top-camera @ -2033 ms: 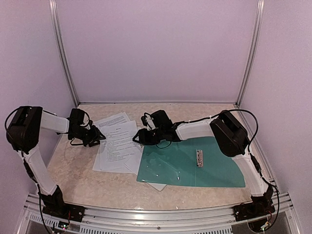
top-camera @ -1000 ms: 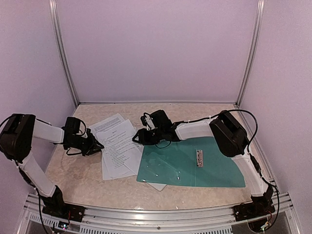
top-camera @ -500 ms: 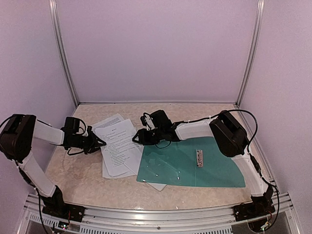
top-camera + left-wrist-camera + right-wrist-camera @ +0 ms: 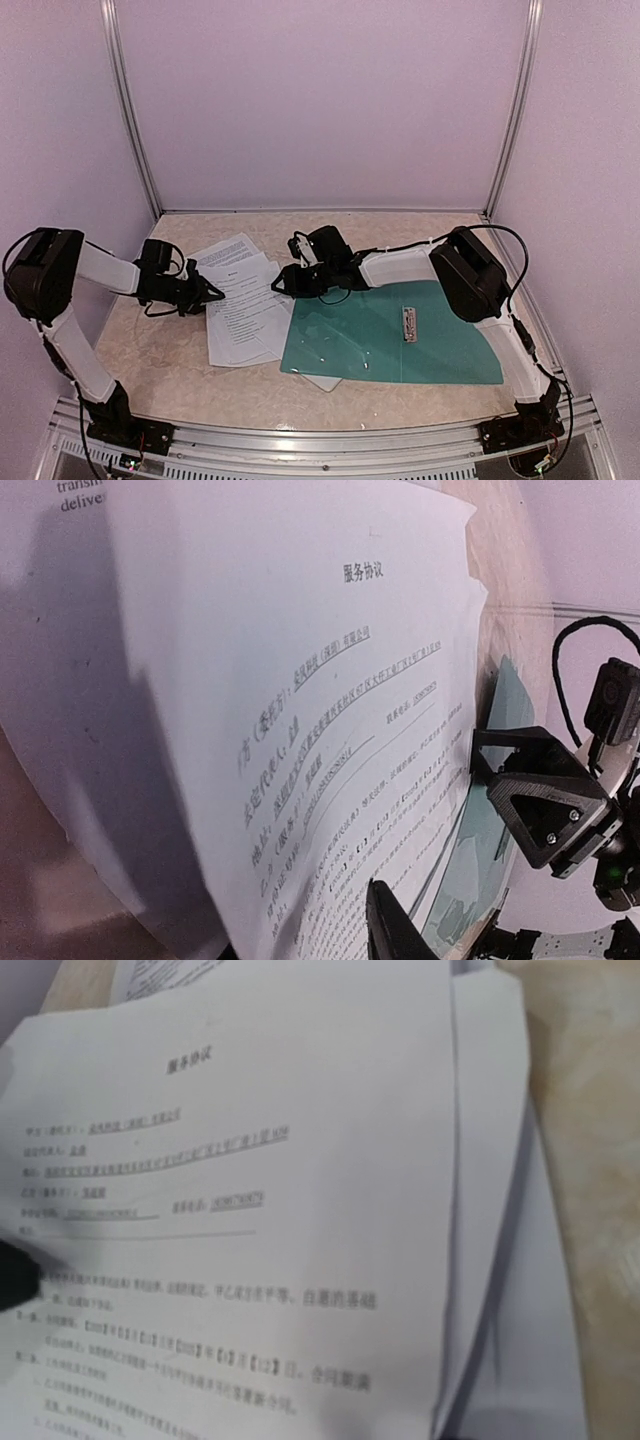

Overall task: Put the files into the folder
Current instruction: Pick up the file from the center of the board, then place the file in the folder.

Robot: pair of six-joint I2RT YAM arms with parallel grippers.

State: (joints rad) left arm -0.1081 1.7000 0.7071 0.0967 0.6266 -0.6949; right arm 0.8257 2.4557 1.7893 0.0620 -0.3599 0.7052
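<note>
We see the folder [image 4: 400, 345] lying flat on the worktop [image 4: 160, 350], dark teal, w/ a small metal clip [image 4: 408, 323] near its middle. The files [image 4: 240, 300] sit just left of the folder as a loosely fanned stack of white printed sheets. Top sheet shows a centred heading & lines of black text. One white corner pokes out at the folder's near-left corner, so at least one sheet lies partly under it.

Left end effector [image 4: 212, 292] is at the stack's edge farthest from the folder, touching the paper. It's slightly parted, but we can't tell whether it grips a sheet.

Right end effector [image 4: 280, 285] is low at the folder's far-left corner, on the stack's folder-side edge. It's about half open, but we can't tell any grip either.
</note>
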